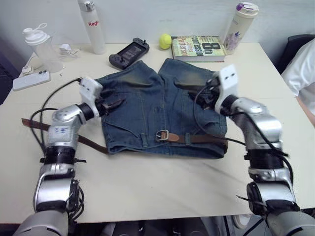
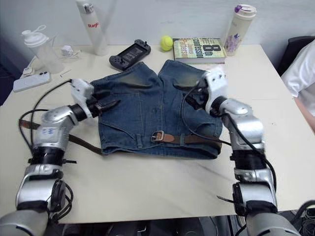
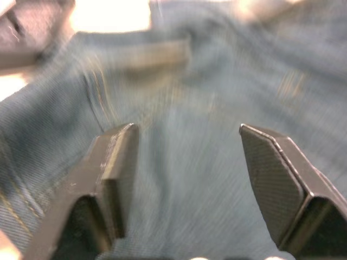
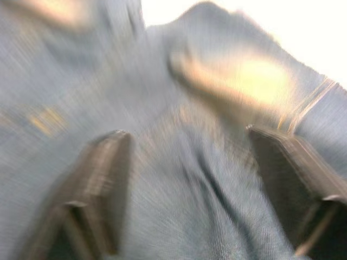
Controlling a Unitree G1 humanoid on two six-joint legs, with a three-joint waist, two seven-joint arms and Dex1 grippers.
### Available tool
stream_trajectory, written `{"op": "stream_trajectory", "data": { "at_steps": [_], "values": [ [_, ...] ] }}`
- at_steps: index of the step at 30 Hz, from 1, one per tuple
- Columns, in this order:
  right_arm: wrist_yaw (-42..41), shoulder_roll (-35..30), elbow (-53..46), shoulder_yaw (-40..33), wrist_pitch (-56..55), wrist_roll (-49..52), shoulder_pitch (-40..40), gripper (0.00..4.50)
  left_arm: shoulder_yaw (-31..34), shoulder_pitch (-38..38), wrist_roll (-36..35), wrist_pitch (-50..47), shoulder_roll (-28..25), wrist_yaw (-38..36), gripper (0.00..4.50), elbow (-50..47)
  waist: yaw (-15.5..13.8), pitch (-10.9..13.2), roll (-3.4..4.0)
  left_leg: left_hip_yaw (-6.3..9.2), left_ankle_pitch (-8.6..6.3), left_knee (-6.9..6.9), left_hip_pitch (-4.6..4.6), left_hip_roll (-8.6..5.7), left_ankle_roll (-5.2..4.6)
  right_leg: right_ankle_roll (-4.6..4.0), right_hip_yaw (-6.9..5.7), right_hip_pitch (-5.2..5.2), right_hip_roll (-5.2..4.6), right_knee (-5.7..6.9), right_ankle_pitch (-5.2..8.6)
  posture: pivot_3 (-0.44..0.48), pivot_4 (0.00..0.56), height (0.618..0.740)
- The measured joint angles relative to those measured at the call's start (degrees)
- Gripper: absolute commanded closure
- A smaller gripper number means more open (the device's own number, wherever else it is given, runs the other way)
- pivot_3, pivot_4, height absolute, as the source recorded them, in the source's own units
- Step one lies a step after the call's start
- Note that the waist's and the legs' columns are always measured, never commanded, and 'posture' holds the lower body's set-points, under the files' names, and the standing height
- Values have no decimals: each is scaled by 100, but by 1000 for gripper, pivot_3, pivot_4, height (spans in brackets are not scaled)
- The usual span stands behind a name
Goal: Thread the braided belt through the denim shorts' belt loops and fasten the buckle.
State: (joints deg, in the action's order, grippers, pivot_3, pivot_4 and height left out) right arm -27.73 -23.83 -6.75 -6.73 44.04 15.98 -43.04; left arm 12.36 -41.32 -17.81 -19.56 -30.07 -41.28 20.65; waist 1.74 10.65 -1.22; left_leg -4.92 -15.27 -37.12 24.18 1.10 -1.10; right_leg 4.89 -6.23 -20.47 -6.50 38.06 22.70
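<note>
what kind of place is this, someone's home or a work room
Probably an office or lab desk, though it is hard to be sure: a plain pale table against a bare wall, holding a book, a game controller and drink bottles.

**Pale tabletop against a white wall**

A cream tabletop fills most of the frame under even light. A plain white wall runs across the top. A dark chair stands at upper right.

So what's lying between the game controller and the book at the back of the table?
A yellow-green ball sits between the controller and the book, seen in both eye views.
</note>
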Motion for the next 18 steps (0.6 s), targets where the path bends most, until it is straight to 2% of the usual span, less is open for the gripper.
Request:
{"op": "stream_trajectory", "data": {
  "at_steps": [2,5,9,12,14,18],
  "values": [
    [-27,-58,-1348,-272,651,627,377,50,575,439,-888,-1130,-80,263,1356,-1404,-11,0,0,17,1,2,-4,1,2,0,14,13,4,-3,0,0,150,740],
    [-178,-240,-2312,-243,983,1050,955,50,1211,840,-1558,-1987,-296,530,1356,-2139,-13,0,0,22,9,4,-9,-5,2,0,25,28,5,-20,0,0,150,740],
    [-269,-367,-3134,107,1152,1366,1800,50,2305,1752,-2105,-2837,-422,1186,1356,-2294,-6,2,2,22,6,18,-87,-12,-6,1,32,105,-3,-34,0,0,150,740],
    [-275,-567,-3359,599,1043,1256,2197,50,3170,2497,-2222,-3260,-403,1766,1356,-2168,-12,6,-12,21,1,24,-93,-12,-2,2,37,104,-5,-43,0,0,150,740],
    [-231,-563,-3370,913,960,1174,2250,50,3477,2780,-2277,-3568,-358,2117,1356,-2101,-36,11,-23,23,1,23,-92,-14,0,2,41,101,-7,-45,0,0,150,740],
    [-115,-490,-3335,1524,678,865,2216,50,3610,2949,-2524,-4372,-189,2734,1356,-2348,-169,8,-31,42,-7,15,-91,-25,7,2,57,107,-10,-46,0,0,150,740]
  ]
}}
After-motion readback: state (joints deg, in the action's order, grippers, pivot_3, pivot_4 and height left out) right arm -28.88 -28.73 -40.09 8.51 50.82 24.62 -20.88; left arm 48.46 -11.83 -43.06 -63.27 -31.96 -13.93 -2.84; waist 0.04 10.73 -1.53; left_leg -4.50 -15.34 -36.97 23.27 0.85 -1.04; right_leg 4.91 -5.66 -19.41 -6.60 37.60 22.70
